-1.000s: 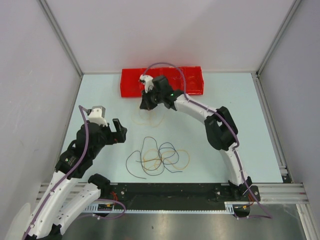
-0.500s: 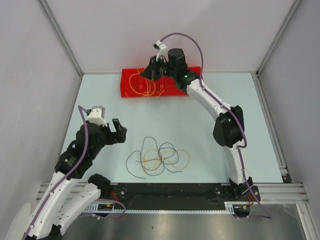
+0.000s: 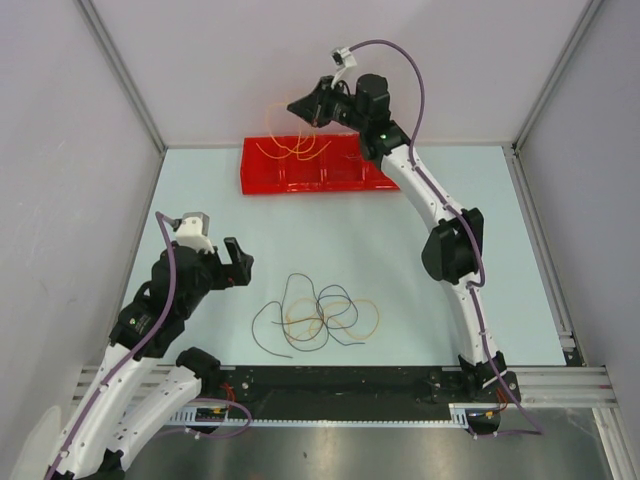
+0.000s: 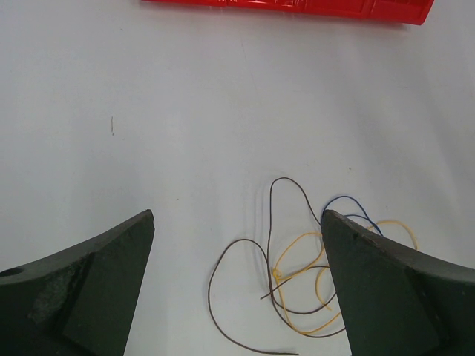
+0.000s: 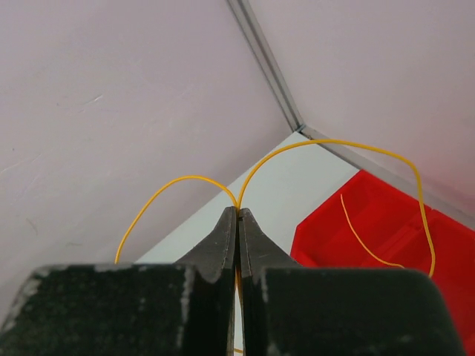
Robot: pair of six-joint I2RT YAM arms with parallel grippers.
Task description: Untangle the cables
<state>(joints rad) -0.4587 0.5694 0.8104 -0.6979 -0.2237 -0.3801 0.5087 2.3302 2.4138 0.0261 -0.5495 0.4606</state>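
My right gripper (image 3: 300,106) is raised above the left end of the red tray (image 3: 350,172) at the back. It is shut on an orange-yellow cable (image 3: 290,148), whose loops hang down over the tray; the wrist view shows the cable (image 5: 185,180) pinched at the closed tips (image 5: 238,213). The other cables (image 3: 320,312), dark brown, navy and yellow, lie tangled in loose loops on the table at the front middle. My left gripper (image 3: 238,262) is open and empty, hovering left of that tangle (image 4: 297,274).
The red tray's edge (image 4: 297,7) shows at the top of the left wrist view. Grey walls with metal rails enclose the light blue table (image 3: 480,240) at the back and both sides.
My right gripper has lifted the orange-yellow cable off the table middle, carried it back and up over the red tray. The left arm and the tangle have not moved.
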